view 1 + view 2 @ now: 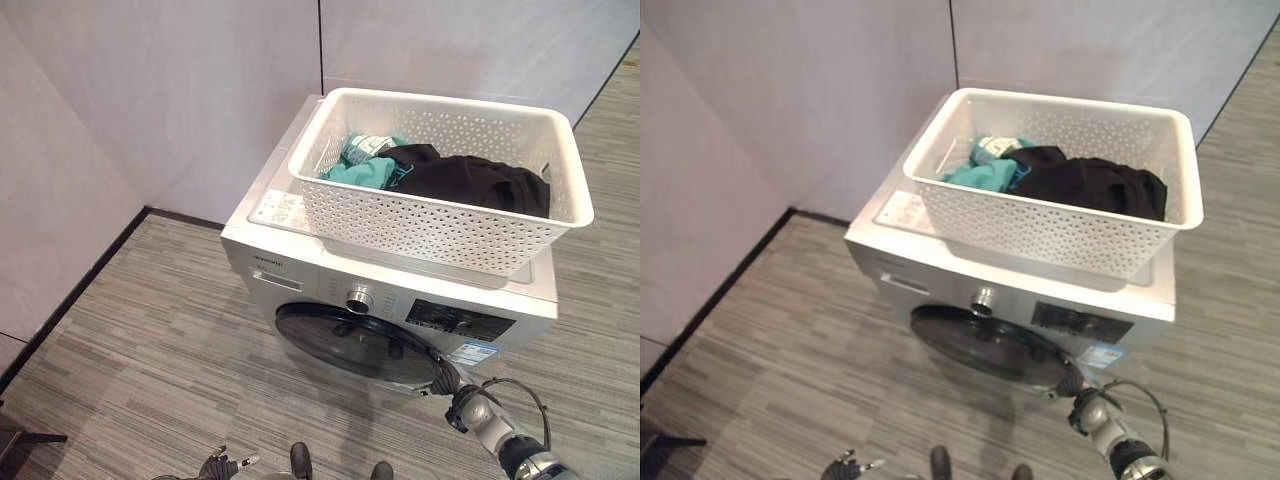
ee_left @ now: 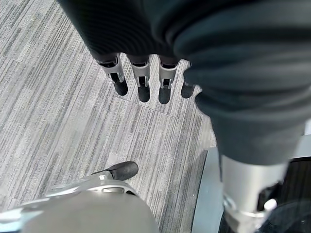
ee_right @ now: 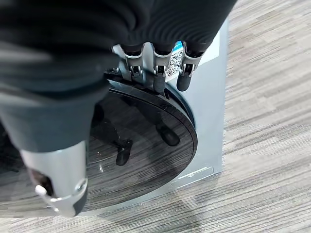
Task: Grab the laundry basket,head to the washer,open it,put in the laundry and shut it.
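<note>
The white perforated laundry basket (image 1: 440, 222) stands on top of the silver washer (image 1: 300, 262). It holds black clothes (image 1: 470, 180) and a teal garment (image 1: 362, 168). The washer's round dark glass door (image 1: 345, 345) lies against the front panel. My right hand (image 1: 447, 381) is at the door's right edge; in the right wrist view its fingers (image 3: 158, 75) reach straight onto the door (image 3: 136, 145) rim, thumb apart, open. My left hand (image 1: 218, 466) hangs low over the floor, with its fingers (image 2: 144, 85) straight and holding nothing.
Grey panel walls (image 1: 180, 90) stand close behind and to the left of the washer, with a black baseboard along the floor. Striped grey floor (image 1: 150, 350) spreads in front. A dark object (image 1: 20, 436) sits at the lower left corner.
</note>
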{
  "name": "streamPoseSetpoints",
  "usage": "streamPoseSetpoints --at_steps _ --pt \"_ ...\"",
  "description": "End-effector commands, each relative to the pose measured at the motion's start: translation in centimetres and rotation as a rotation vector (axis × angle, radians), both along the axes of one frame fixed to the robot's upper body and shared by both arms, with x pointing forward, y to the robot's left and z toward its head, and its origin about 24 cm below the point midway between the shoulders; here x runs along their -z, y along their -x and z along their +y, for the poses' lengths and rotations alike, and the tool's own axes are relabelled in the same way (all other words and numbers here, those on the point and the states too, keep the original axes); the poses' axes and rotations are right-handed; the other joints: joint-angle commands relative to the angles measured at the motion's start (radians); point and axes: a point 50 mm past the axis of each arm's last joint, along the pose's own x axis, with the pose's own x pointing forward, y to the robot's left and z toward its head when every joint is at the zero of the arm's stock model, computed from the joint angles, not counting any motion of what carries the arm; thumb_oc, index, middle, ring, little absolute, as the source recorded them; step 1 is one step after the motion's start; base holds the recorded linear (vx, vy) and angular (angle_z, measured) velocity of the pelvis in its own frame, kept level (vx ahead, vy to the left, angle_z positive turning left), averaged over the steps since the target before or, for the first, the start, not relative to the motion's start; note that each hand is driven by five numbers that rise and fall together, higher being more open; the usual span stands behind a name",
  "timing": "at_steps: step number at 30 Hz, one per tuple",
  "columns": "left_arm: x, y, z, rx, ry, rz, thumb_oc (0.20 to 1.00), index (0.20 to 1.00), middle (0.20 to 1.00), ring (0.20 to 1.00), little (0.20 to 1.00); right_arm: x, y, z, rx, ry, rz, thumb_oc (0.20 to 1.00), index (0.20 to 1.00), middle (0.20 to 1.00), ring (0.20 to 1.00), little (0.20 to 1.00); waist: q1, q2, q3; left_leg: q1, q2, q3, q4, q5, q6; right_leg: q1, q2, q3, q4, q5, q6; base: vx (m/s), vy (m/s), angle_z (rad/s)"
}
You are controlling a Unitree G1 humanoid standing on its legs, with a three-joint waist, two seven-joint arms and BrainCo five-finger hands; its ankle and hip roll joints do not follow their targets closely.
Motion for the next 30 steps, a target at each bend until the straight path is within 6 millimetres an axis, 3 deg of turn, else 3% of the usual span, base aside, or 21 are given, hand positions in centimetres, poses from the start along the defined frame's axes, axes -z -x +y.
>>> streamPoseSetpoints --at_steps 1,7,19,20,21,24,25,26,30 --pt "0.1 -0.5 -0.2 0.044 -0.028 0.007 1.000 1.000 1.000 1.000 1.000 -2.3 -3.2 3.5 -0.126 -0.071 -0.152 1.000 1.000 1.000 1.000 1.000 0.028 -0.044 -0.005 -0.031 0.042 -0.037 0.006 0.018 -0.064 -0.050 -0.117 0.048 -0.002 0.073 0.112 0.00 0.000 0.00" --pt "0.0 -0.9 -0.1 0.040 -0.043 0.002 1.000 1.000 1.000 1.000 1.000 -4.0 -4.2 4.8 -0.204 -0.074 -0.244 1.000 1.000 1.000 1.000 1.000 0.027 -0.046 0.008 -0.042 0.042 -0.042 0.006 0.020 -0.065 -0.058 -0.118 0.046 -0.002 0.071 0.110 0.00 0.000 0.00" --pt "-0.2 -1.6 0.0 0.033 -0.059 -0.019 1.000 1.000 1.000 1.000 1.000 -4.3 -4.9 5.9 -0.213 -0.095 -0.273 1.000 1.000 1.000 1.000 1.000 0.037 -0.044 0.035 -0.070 0.041 -0.057 0.006 0.030 -0.067 -0.078 -0.119 0.040 -0.002 0.070 0.108 0.00 -0.001 0.00" --pt "-0.2 -1.7 0.0 0.033 -0.061 -0.023 1.000 1.000 1.000 1.000 1.000 -4.2 -5.1 6.0 -0.198 -0.100 -0.267 0.799 0.799 0.799 0.799 0.799 0.041 -0.042 0.043 -0.080 0.041 -0.061 0.006 0.033 -0.067 -0.087 -0.120 0.040 -0.002 0.072 0.107 -0.05 -0.011 0.11" --pt "-0.2 -1.7 -0.1 0.031 -0.068 -0.023 1.000 1.000 1.000 1.000 1.000 -4.2 -5.5 5.8 -0.153 -0.104 -0.289 0.542 0.542 0.542 0.542 0.542 0.046 -0.036 0.052 -0.094 0.040 -0.068 0.006 0.038 -0.066 -0.098 -0.120 0.037 -0.002 0.075 0.107 -0.06 -0.008 0.14" --pt "-0.3 -2.0 -0.3 0.045 -0.072 -0.030 1.000 1.000 1.000 1.000 1.000 -4.3 -6.2 5.5 -0.136 -0.062 -0.291 0.526 0.526 0.526 0.526 0.526 0.056 -0.028 0.063 -0.109 0.036 -0.074 0.006 0.042 -0.065 -0.114 -0.122 0.039 -0.002 0.078 0.107 -0.07 0.011 0.06" --pt "-0.5 -2.8 -0.5 0.046 -0.074 -0.059 1.000 1.000 1.000 1.000 1.000 -5.1 -7.5 4.7 -0.076 -0.053 -0.317 0.253 0.253 0.253 0.253 0.253 0.069 -0.020 0.083 -0.134 0.035 -0.076 0.006 0.052 -0.065 -0.137 -0.122 0.044 -0.002 0.087 0.107 -0.14 0.015 -0.06" --pt "-0.8 -3.7 -0.4 0.023 -0.072 -0.100 1.000 1.000 1.000 1.000 1.000 -6.9 -9.3 4.8 -0.050 -0.059 -0.381 0.200 0.200 0.200 0.200 0.200 0.084 -0.013 0.110 -0.163 0.032 -0.082 0.006 0.062 -0.065 -0.171 -0.123 0.051 -0.002 0.098 0.108 -0.14 0.015 -0.04" --pt "-1.3 -4.8 -0.5 -0.008 -0.061 -0.153 1.000 1.000 1.000 1.000 1.000 -9.1 -11.2 4.9 -0.047 -0.043 -0.450 0.200 0.200 0.200 0.200 0.200 0.103 -0.007 0.140 -0.213 0.032 -0.094 0.006 0.079 -0.067 -0.223 -0.122 0.064 -0.002 0.112 0.107 -0.07 0.004 -0.07"
